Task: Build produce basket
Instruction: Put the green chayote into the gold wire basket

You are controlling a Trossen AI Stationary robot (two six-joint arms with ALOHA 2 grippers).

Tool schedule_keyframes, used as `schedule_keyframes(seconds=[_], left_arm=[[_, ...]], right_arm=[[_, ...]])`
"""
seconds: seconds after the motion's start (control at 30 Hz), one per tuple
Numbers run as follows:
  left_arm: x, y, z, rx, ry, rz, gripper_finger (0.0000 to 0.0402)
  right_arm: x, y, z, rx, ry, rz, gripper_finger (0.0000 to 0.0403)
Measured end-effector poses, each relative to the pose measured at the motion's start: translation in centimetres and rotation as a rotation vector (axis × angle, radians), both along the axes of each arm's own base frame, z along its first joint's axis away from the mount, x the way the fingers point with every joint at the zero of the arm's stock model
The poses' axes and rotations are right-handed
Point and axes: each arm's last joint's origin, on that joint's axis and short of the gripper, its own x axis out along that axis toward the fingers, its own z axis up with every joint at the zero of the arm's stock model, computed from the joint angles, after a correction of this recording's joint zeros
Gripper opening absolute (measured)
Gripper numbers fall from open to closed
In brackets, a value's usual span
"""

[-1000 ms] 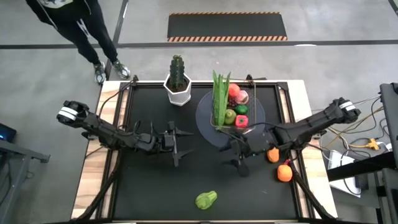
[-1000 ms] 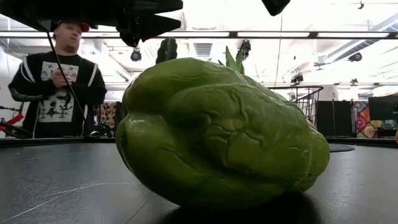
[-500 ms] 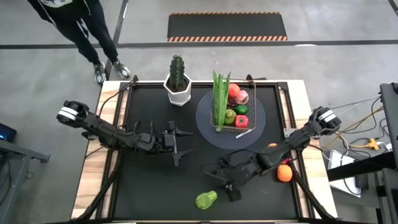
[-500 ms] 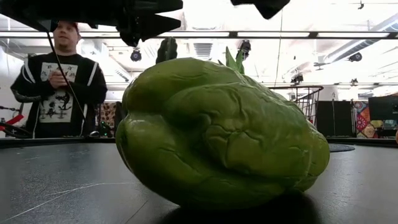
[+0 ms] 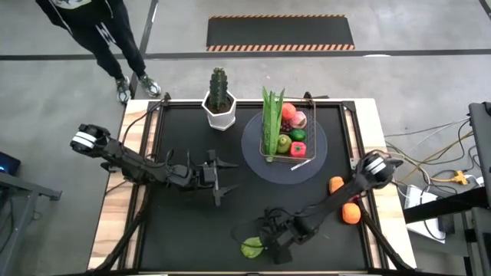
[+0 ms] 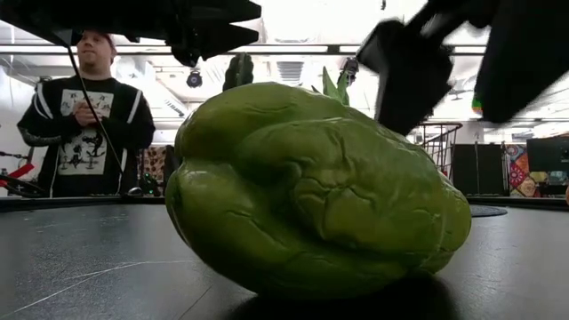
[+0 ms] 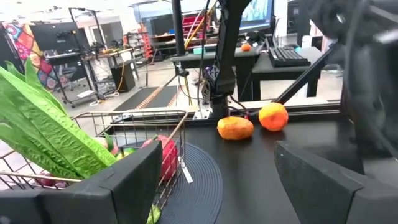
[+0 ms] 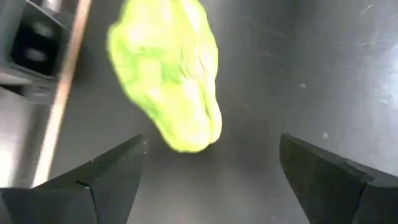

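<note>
- Produce, nearest item: a green pepper-like vegetable point(image 5: 254, 246) lies on the black table point(image 5: 184, 230) near its front edge, filling the low view point(image 6: 311, 191).
- Right gripper point(image 5: 268, 244): positioned just beside this green vegetable. In the right wrist view the two fingers point(image 8: 106, 177) are spread wide, with the vegetable point(image 8: 168, 74) ahead of the gap and nothing grasped.
- Two orange fruits point(image 5: 350, 213) lie near the table's right edge, close together, well apart from the green vegetable.
- Left gripper point(image 5: 219, 178): over the table's left-centre, fingers parted, holding nothing. Its wrist view faces the basket and the two orange fruits point(image 7: 273, 116).
- Basket point(image 5: 285, 134): stands on the round grey plate point(image 5: 257, 157) at the rear centre-right of the table. It holds long green leaves point(image 5: 270, 119), red, pink and green items.
- A potted cactus point(image 5: 220, 96) in a white pot stands just left of the plate.
- A person point(image 6: 84, 116) in a dark top stands beyond the table's far left corner.
</note>
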Motion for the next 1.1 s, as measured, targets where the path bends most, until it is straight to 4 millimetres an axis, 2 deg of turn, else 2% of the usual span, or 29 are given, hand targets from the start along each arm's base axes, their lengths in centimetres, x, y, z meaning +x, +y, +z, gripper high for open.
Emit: schedule_keyframes(seconds=[0.07, 0.2, 0.37, 0.47, 0.57, 0.77, 0.87, 0.97, 1.1], left_arm=[[0.0, 0.0, 0.0, 0.001, -0.001, 0.000, 0.0290], [0.0, 0.0, 0.0, 0.001, -0.001, 0.000, 0.0290], [0.0, -0.1, 0.0, 0.000, -0.002, -0.003, 0.0290], [0.0, -0.1, 0.0, -0.001, -0.001, -0.003, 0.0290], [0.0, -0.1, 0.1, -0.001, -0.002, -0.003, 0.0290], [0.0, -0.1, 0.1, 0.000, -0.002, -0.003, 0.0290], [0.0, -0.1, 0.1, 0.003, -0.001, 0.000, 0.0290], [0.0, -0.1, 0.1, 0.035, 0.002, 0.001, 0.0290], [-0.2, 0.1, 0.3, 0.072, 0.000, 0.030, 0.0290]], right_arm=[[0.4, 0.3, -1.0, -0.004, 0.014, 0.024, 0.0345], [1.7, 0.8, -1.6, 0.034, -0.042, 0.071, 0.0334], [2.8, 0.4, -3.7, 0.066, -0.004, 0.096, 0.0327], [3.3, 0.4, -3.1, 0.078, -0.039, 0.103, 0.0324], [3.3, 0.1, -2.9, 0.073, -0.037, 0.108, 0.0298], [3.2, -0.3, -1.2, 0.064, -0.085, 0.130, 0.0179], [3.0, -0.7, -1.0, 0.047, -0.069, 0.138, 0.0131], [2.8, -1.1, -0.1, 0.039, -0.066, 0.140, 0.0127], [2.1, -2.2, 2.2, 0.025, -0.070, 0.118, 0.0127]])
